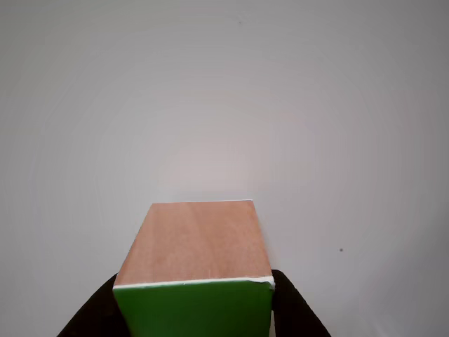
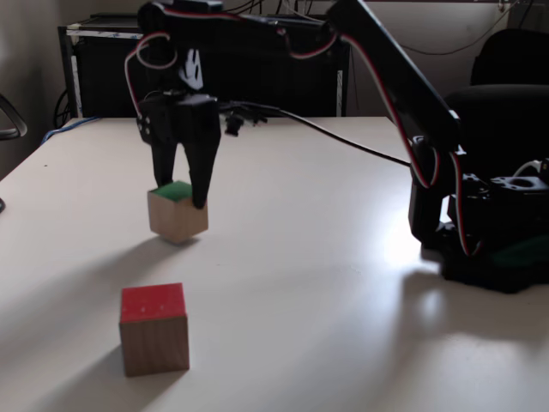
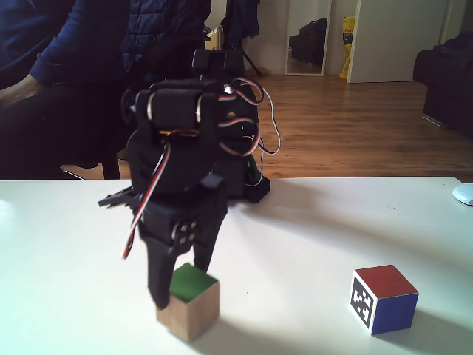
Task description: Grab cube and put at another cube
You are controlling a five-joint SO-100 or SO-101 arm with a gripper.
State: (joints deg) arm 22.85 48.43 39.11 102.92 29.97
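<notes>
The cube (image 2: 176, 221) is light-brown wood with a bright green face. My gripper (image 2: 178, 196) is shut on it, one black finger on each side. It hangs slightly tilted, at or just above the white table (image 2: 292, 257). The other view shows the cube (image 1: 193, 242) close up between my gripper's (image 1: 193, 312) two dark fingers. In both fixed views the other cube (image 2: 154, 330) sits apart on the table. It has a red top, a black-and-white marker and a blue side (image 3: 383, 299). In that fixed view it sits right of the held cube (image 3: 191, 314) and my gripper (image 3: 179, 287).
The arm's base (image 2: 489, 240) stands at the table's right side, with a cable (image 2: 343, 142) running across the top. A person in a dark jacket (image 3: 74, 44) sits behind the table. A white object (image 3: 464, 194) lies at the right edge.
</notes>
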